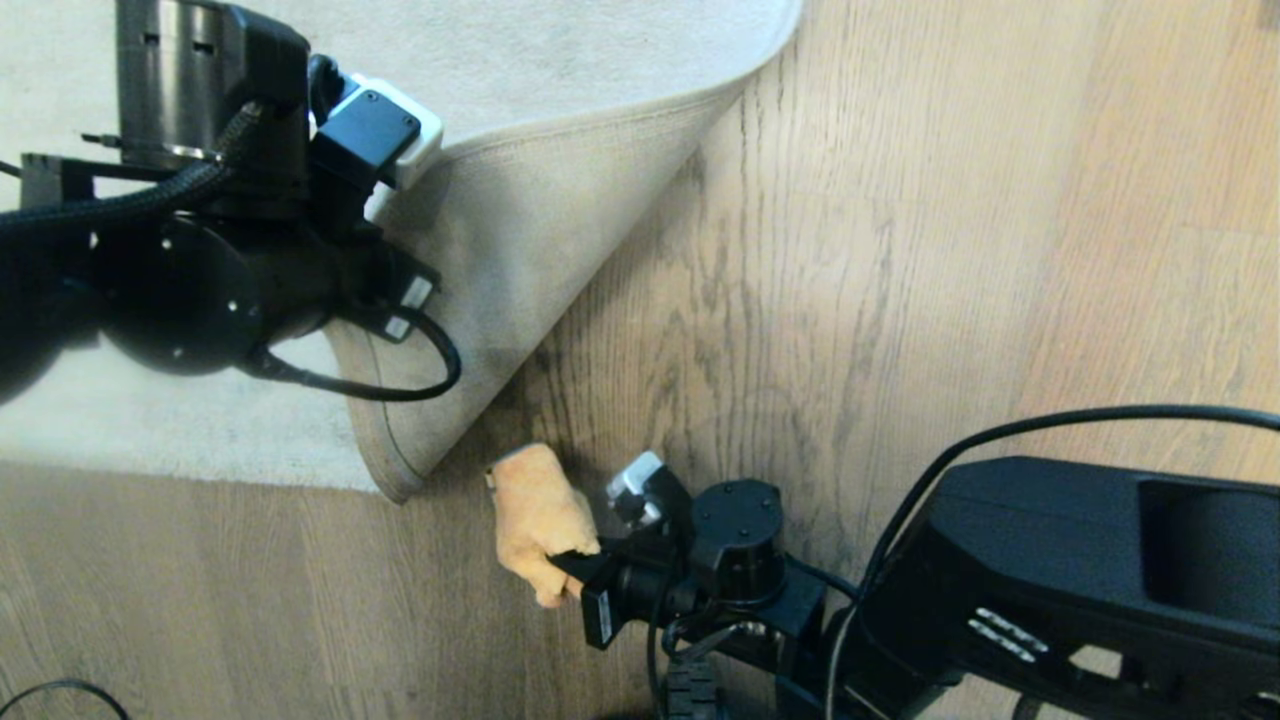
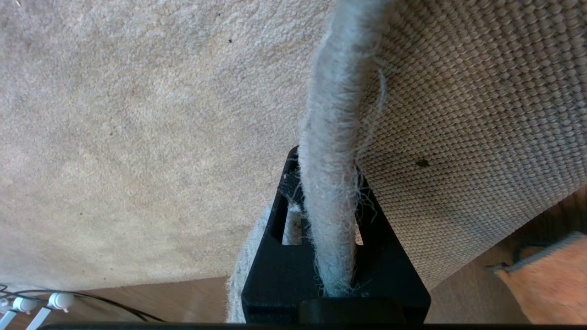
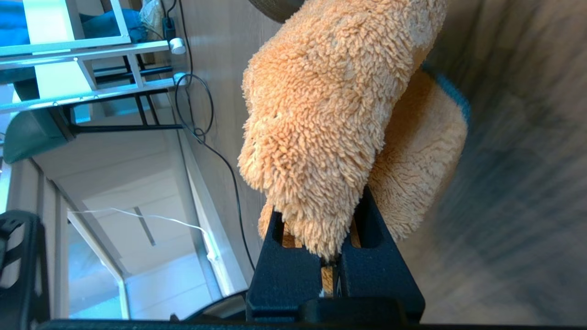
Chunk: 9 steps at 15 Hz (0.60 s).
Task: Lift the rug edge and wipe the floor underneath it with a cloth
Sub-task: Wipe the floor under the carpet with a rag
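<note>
Task status — lift done, wipe apparently in hand.
Item 1: the rug edge [image 1: 520,250], corner folded back, beige backing showing, bare floor [image 1: 800,300] exposed beside it.
Item 2: left gripper [image 2: 331,220], pressed tight on the rug's border, holding it raised.
Item 3: right gripper [image 3: 337,238], pinching the orange cloth [image 1: 535,520] — low near the rug's folded corner, contact with the planks uncertain.

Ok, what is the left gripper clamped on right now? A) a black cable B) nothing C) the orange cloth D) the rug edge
D: in the left wrist view the left gripper is shut on the rug edge, with the woven backing turned up, while the cloth sits in the right gripper.
</note>
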Available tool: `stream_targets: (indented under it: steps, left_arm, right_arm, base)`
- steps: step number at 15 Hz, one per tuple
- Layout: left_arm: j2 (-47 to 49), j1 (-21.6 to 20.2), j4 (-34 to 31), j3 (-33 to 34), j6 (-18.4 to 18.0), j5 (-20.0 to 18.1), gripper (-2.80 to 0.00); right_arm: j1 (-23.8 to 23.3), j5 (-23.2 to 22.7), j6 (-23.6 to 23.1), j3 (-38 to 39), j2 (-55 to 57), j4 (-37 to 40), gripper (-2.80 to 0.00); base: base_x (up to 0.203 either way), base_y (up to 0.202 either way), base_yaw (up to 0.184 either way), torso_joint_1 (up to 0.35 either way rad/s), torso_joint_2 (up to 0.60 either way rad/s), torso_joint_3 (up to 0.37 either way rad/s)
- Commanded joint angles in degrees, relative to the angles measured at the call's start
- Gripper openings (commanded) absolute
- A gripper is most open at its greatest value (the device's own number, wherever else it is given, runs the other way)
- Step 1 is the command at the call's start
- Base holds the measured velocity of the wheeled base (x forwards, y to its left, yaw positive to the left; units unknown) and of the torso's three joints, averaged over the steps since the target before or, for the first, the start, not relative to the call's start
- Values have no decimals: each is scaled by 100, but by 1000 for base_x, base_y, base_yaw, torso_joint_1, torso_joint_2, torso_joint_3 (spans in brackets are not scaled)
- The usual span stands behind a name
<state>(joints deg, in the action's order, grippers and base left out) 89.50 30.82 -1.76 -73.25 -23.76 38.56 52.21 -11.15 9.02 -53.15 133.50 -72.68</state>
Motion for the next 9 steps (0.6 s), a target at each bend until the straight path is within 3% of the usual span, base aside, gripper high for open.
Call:
stream_targets:
  steps: [1, 5, 9]
  left_arm:
    - [41, 3, 0, 13, -6, 20, -280]
    - [32, 52, 0, 22, -6, 29, -280]
    - [15, 91, 0, 21, -6, 20, -280]
  right_arm:
    - [-27, 31, 192, -102, 412, -270, -280]
    - [-579, 118, 210, 756, 278, -1061, -280]
    - [-1189, 122, 206, 1634, -615, -1409, -280]
  base:
    - [0, 0, 0, 0, 0, 0]
    - [0, 0, 0, 0, 0, 0]
    - [0, 0, 0, 0, 0, 0]
